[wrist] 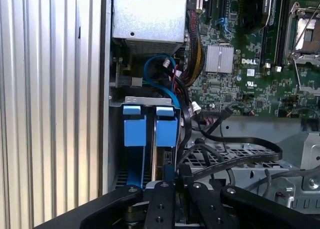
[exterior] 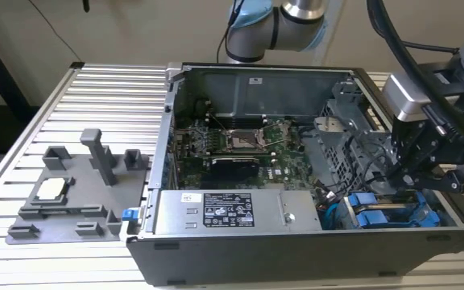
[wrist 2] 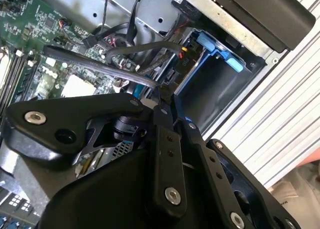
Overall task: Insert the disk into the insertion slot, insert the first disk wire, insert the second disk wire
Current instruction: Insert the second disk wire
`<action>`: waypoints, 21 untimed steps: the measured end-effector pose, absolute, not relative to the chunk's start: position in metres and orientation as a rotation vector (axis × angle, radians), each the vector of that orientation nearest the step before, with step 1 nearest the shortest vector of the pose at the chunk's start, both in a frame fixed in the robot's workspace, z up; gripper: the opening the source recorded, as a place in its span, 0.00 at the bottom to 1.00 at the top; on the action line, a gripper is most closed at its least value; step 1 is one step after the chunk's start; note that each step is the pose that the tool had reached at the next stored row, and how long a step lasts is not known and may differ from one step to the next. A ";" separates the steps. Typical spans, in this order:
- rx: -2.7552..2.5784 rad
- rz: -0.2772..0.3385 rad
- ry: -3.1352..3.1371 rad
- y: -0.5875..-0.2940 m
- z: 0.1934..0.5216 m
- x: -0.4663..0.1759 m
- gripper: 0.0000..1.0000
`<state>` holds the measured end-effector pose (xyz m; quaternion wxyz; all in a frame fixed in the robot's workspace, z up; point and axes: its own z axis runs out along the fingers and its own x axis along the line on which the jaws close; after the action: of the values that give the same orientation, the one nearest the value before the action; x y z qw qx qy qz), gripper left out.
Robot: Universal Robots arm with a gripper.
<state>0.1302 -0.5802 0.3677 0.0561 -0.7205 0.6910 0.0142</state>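
Note:
My gripper (exterior: 400,181) hangs inside the open computer case, just above the insertion slot (exterior: 341,217) on the exterior view's right. In both wrist views the fingers (wrist 2: 165,139) (wrist: 160,199) stand together, shut on the end of a black flat disk wire (wrist 2: 100,64) (wrist: 250,156) that loops away over the drive cage. The slot is a grey sheet-metal bay (wrist: 150,100). The disk's blue carrier (wrist: 166,131) (exterior: 373,217) sits down in it beside a second blue tab (wrist: 134,129), right under the fingertips. The disk's body is mostly hidden by the cage.
A grey labelled power-supply box (exterior: 215,212) lies along the case's near wall, with the green motherboard (exterior: 232,142) behind it. Loose black and blue cables (wrist: 165,74) crowd the space beside the bay. A grey plastic fixture (exterior: 70,193) stands on the slatted table (exterior: 95,103).

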 end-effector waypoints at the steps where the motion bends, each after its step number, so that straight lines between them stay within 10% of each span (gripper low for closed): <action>1: -2.186 0.043 2.097 -0.580 0.367 0.131 0.16; 21: -2.188 0.046 2.097 -0.581 0.348 0.134 0.16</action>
<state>0.1340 -0.5812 0.3475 0.0551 -0.7207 0.6909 0.0151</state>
